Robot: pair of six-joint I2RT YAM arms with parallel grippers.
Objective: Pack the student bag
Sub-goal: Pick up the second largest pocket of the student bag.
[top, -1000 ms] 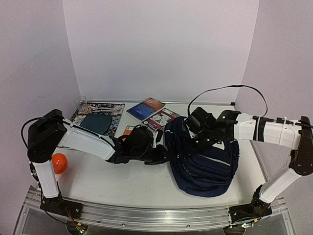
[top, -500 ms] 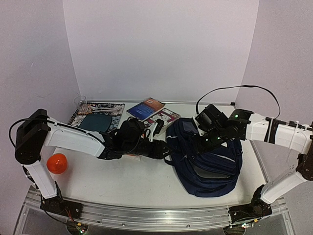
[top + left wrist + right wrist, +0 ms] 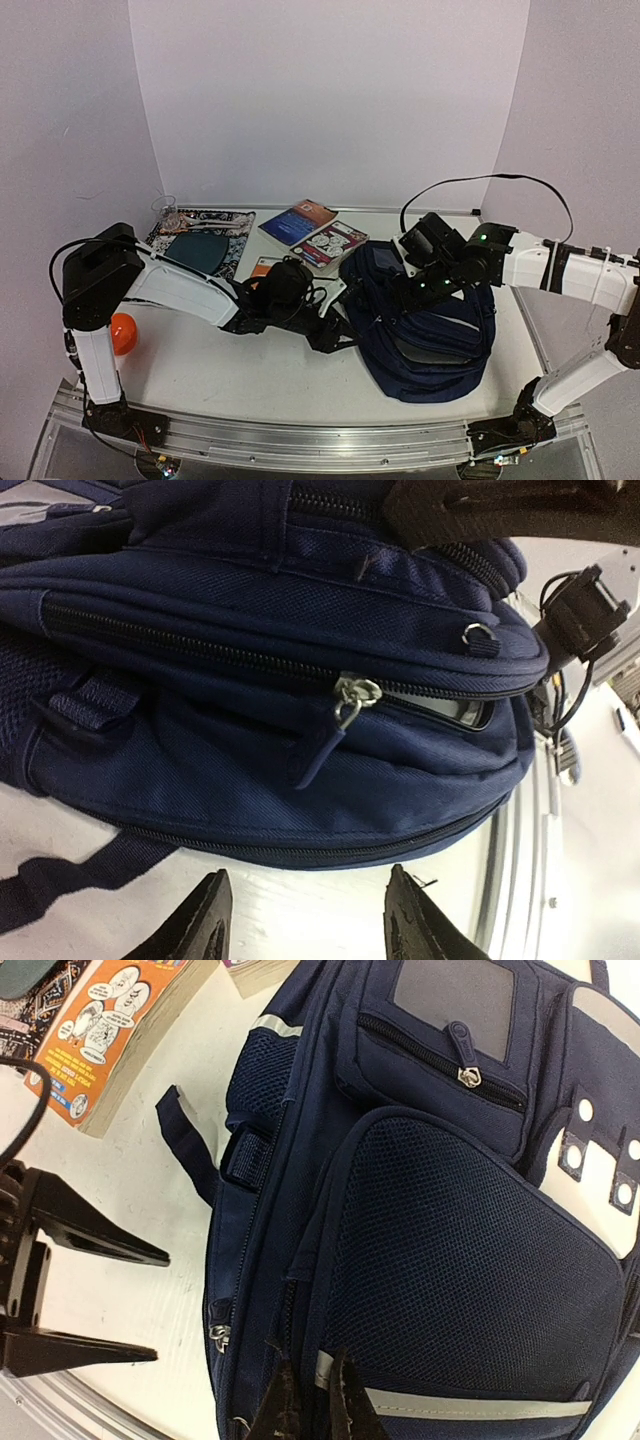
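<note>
The student bag (image 3: 432, 338), navy with grey stripes, lies on the table right of centre. My left gripper (image 3: 338, 336) stands open at its left side, low over the table. In the left wrist view the open left gripper (image 3: 305, 880) has only bare table between its fingertips, just short of the bag (image 3: 250, 770). A metal zip pull (image 3: 350, 698) hangs on a partly open zip. My right gripper (image 3: 408, 292) sits on top of the bag. Seen from its own wrist, the right gripper (image 3: 315, 1392) is shut on a fold of the bag (image 3: 470, 1220) by the mesh pocket.
An orange book (image 3: 110, 1030) lies by the bag's far left corner. Two more books (image 3: 298, 222) (image 3: 328, 243) lie behind. A patterned mat (image 3: 222, 222) with a teal oval (image 3: 197, 250) is at back left beside a glass (image 3: 165, 208). An orange ball (image 3: 122, 332) sits near the left arm's base.
My left gripper has opened and drawn back toward the near side along the bag's left edge. My right gripper moved slightly to the right and keeps its pinch on the bag.
</note>
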